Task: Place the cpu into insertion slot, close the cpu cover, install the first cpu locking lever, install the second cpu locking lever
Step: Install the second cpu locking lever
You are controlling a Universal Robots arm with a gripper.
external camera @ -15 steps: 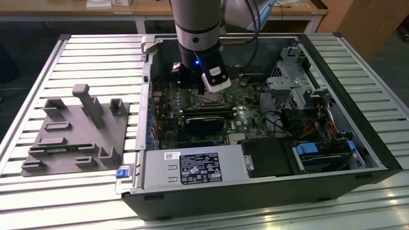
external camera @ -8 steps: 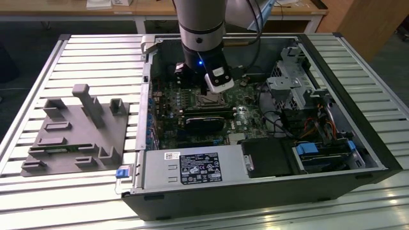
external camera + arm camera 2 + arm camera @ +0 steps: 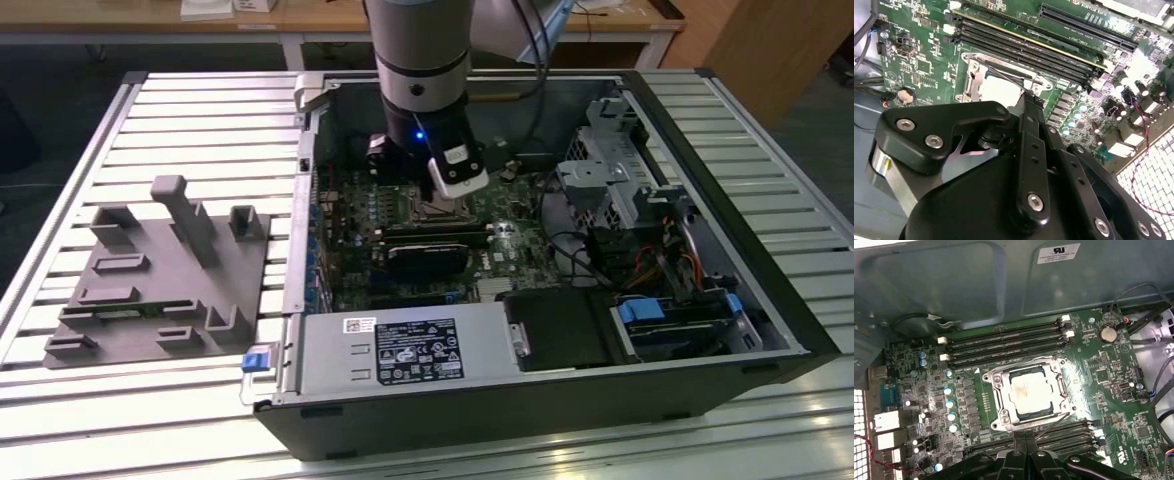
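Gripper (image 3: pixel 1026 441) upright, seemingly pinched, beside cpu cover (image 3: pixel 1029 394)

It looked like a lab or workshop; an opened computer case (image 3: pixel 534 400) lay on a slatted aluminium table (image 3: pixel 200 100) (wooden benches (image 3: pixel 160 25) stood behind).

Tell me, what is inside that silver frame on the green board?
A pale square cpu lies inside the cover, showing through its window. The slot below is covered by the chip, so its contacts cannot be seen.
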